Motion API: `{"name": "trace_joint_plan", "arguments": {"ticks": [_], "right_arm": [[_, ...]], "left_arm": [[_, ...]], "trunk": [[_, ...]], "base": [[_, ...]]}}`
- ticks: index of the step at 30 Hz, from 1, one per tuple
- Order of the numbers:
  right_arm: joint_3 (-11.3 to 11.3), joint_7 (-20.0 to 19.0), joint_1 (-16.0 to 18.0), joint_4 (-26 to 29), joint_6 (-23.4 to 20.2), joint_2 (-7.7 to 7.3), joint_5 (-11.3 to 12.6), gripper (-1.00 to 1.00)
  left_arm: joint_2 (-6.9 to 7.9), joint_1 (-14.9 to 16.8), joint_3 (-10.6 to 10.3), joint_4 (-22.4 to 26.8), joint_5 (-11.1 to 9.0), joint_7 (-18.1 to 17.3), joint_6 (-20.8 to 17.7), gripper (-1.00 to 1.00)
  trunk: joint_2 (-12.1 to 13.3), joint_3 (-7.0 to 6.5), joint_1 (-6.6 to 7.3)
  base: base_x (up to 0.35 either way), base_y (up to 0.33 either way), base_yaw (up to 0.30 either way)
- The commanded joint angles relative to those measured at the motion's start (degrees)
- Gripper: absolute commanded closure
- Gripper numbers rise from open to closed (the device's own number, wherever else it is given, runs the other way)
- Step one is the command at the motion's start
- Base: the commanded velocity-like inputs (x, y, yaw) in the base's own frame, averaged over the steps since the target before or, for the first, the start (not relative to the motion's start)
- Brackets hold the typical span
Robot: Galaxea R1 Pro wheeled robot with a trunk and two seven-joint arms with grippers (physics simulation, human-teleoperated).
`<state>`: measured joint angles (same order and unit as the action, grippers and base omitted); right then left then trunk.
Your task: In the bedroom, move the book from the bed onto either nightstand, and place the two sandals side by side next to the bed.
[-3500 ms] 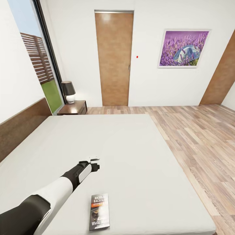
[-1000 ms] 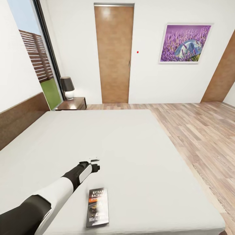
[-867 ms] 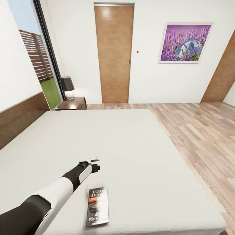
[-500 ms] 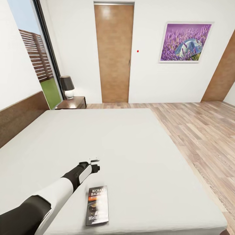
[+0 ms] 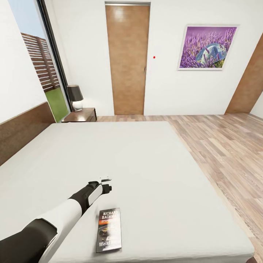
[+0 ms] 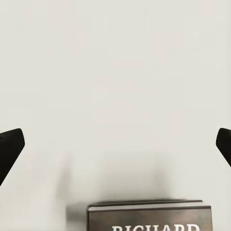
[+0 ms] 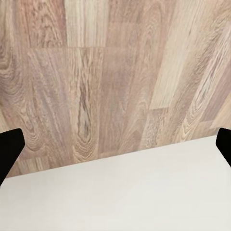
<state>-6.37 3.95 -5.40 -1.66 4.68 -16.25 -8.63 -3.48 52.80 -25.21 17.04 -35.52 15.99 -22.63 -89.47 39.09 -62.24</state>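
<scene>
The book-retrieval step is judged to be in hand. The book (image 5: 109,230) is lying flat on the bed (image 5: 153,171), near its close edge, cover up. The left gripper (image 5: 106,179) is being held above the mattress just beyond the book's top edge, jaws spread wide and grasping nothing. The right gripper (image 7: 115,144) is likewise being held released, over the bed edge and the wood floor (image 7: 110,72). The nightstand (image 5: 81,115) is standing well apart, beside the headboard, with a lamp (image 5: 76,96) on it. For the next move, the left gripper is to be drawn back over the book and lowered onto one edge
</scene>
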Motion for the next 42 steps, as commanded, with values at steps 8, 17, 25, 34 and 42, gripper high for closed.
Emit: {"name": "trace_joint_plan", "arguments": {"ticks": [8,17,25,34,42], "right_arm": [[-0.49,0.18,0.05,-0.17,0.34,-0.01,-0.60,-1.00],[-0.49,0.18,0.04,-0.11,0.34,-0.01,-0.63,-1.00],[-0.49,0.18,0.03,-0.04,0.33,0.00,-0.68,-1.00],[-0.45,0.18,0.03,-0.08,0.33,-0.01,-0.69,-1.00],[0.26,0.18,0.03,-0.10,0.33,0.00,-0.64,-1.00]], "left_arm": [[-0.01,0.02,-0.45,0.05,-0.61,0.45,-0.21,-1.00],[-0.03,-0.04,-0.42,-1.54,-0.61,0.53,-0.22,-1.00],[-0.03,-0.06,-0.37,-2.51,-0.61,0.44,-0.22,-1.00],[-0.09,-0.11,-0.42,-2.68,-0.61,0.37,-0.29,-1.00],[-0.12,-0.14,-0.45,-2.65,-0.59,0.36,-2.03,-1.00]], "trunk": [[-1.23,0.58,-0.66],[-4.84,2.19,-2.63],[-4.84,2.19,-2.63],[-6.44,2.91,-3.51],[-9.65,4.35,-5.27]], "base": [[0.000,0.000,0.000],[0.000,0.000,0.000],[0.000,0.000,0.000],[0.000,0.000,0.000],[0.000,0.000,0.000]]}}
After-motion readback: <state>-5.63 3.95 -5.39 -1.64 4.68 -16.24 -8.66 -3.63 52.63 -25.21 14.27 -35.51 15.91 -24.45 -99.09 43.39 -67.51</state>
